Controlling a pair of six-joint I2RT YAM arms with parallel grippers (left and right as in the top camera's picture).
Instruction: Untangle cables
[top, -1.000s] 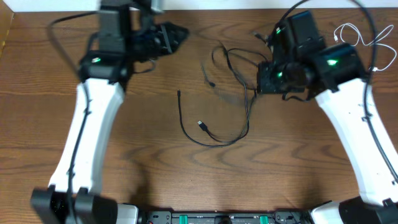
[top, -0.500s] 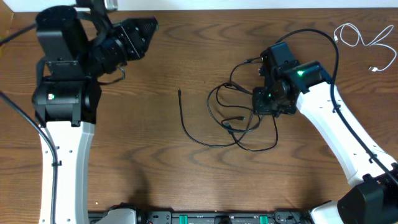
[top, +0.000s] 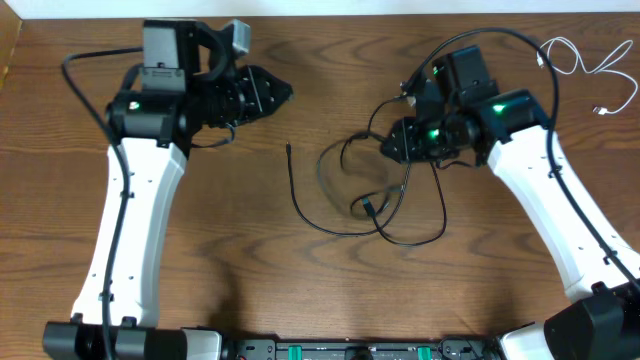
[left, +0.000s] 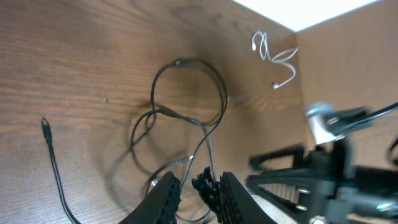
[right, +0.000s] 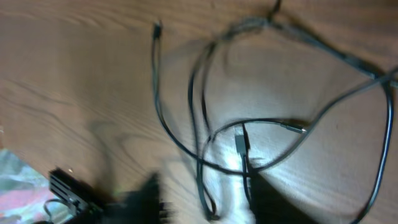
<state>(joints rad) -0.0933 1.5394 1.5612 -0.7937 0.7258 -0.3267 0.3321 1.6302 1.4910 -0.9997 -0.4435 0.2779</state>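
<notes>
The wooden table (top: 250, 300) is seen almost whole. Its far edge runs along the top of the overhead view, and its left edge shows in the top left corner. A broad stretch of bare wood is seen on the near side, between the left arm (top: 125, 230) and the right arm (top: 565, 220).

The black cable (top: 330, 230) is spread in the middle of the table, in several loops that cross each other just beside the right gripper (top: 393, 142). One long end is laid out to the left, apart from the loops, and is finished by a small plug (top: 288, 149). Another plug (top: 368, 207) lies inside the loops.

The white cable (top: 578, 60) is found well apart, near the far right corner and close to the far edge. It is not touched by the black one.

The left gripper (top: 278, 92) is held near the far edge, to the left of the loops. Its fingers are slightly apart with nothing between them. Strands are seen to reach the right gripper, but its wrist view is blurred, and the gripper is opening.
</notes>
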